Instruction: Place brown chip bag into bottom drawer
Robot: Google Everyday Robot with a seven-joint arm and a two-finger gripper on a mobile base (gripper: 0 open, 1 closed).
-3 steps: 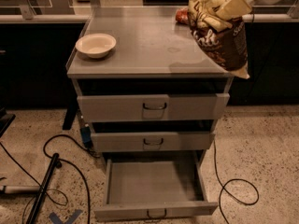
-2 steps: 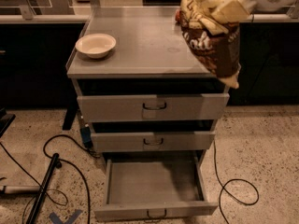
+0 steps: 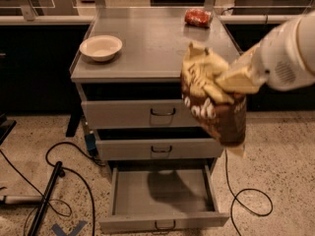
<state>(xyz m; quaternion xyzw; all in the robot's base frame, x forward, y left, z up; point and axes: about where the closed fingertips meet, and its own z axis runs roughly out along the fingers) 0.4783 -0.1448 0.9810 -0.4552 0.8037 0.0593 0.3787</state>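
My gripper [image 3: 231, 81] comes in from the right on a white arm and is shut on the brown chip bag [image 3: 214, 102]. The bag is dark brown and pale yellow and hangs in the air in front of the cabinet's right side, level with the top drawer. The bottom drawer [image 3: 162, 224] is pulled far out below and to the left of the bag; its tray is bare, with the bag's shadow on the floor of it.
A white bowl [image 3: 101, 47] sits on the grey cabinet top [image 3: 152, 48] at the left. A red snack bag [image 3: 198, 17] lies at the back right. The top drawer [image 3: 135, 113] and middle drawer [image 3: 157, 149] stick out slightly. Black cables [image 3: 59, 181] lie on the floor.
The gripper has carried the chip bag from over the cabinet's back right corner forward and down, to in front of the drawers. The red snack bag now shows.
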